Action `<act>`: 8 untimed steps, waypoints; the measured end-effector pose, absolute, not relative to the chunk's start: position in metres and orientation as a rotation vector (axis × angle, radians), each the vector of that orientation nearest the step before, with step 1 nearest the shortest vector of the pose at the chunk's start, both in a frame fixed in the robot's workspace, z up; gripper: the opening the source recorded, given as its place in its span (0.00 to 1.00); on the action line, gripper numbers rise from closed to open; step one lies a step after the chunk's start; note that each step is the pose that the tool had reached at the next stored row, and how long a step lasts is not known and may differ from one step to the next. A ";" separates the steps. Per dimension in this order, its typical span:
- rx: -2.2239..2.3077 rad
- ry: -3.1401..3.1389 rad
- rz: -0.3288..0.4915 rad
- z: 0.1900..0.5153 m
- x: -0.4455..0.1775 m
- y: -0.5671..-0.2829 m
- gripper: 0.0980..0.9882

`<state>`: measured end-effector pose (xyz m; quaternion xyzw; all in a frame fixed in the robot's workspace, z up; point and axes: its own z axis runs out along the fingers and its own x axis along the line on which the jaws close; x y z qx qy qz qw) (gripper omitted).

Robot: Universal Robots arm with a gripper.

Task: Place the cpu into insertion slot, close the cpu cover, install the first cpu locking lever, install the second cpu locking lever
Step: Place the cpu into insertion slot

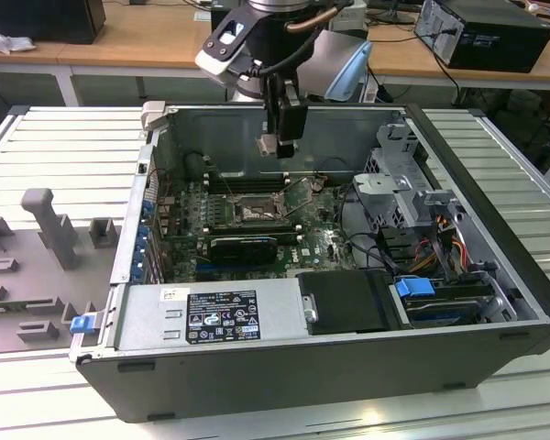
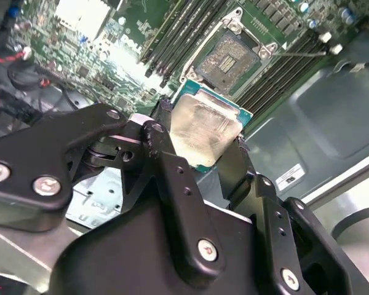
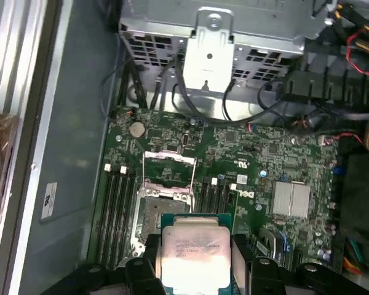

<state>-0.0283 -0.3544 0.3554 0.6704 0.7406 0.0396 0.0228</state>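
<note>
Cpu [image 2: 206,132] shows in both wrist views as a flat square chip with a pale beige-silver metal face, dull and slightly smeared with reflections, seated on a thin green carrier whose edge peeks out around the metal [image 3: 194,253]. The black jaws are clamped on it, one against each of two opposite edges. In the exterior view it hangs as a small pale square [image 1: 267,145] under the arm [image 1: 273,41], up in the air above the rear half of the open computer case [image 1: 284,371] and clear of the board.

The insertion slot [image 3: 155,216] lies open with nothing in it: a dark square contact field inside a silvery rim, seen also in the second wrist view [image 2: 230,58] and in the exterior view [image 1: 255,211]. The cpu cover [image 3: 170,158] stands raised beside the slot, a thin silvery frame.

The case lies on its side on a pale ribbed counter [image 1: 64,137] with its side panel off. Inside it, the green motherboard [image 3: 258,153] carries long black memory slots [image 3: 114,209] on both sides of the socket and a small silver heatsink [image 3: 291,200]. A perforated metal drive cage [image 3: 209,37] sits at the exterior view's right, with bundled cables [image 1: 440,243] running from it. A grey power supply [image 1: 211,316] with a label fills the near corner. Grey fixture blocks [image 1: 50,225] stand on the counter at the exterior view's left.
</note>
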 end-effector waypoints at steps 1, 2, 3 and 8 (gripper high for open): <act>2.115 2.256 0.121 0.355 -0.028 -0.354 0.49; 2.149 2.222 0.120 0.354 -0.028 -0.354 0.49; 2.168 2.202 0.120 0.354 -0.028 -0.354 0.49; 2.190 2.185 0.125 0.349 -0.034 -0.354 0.49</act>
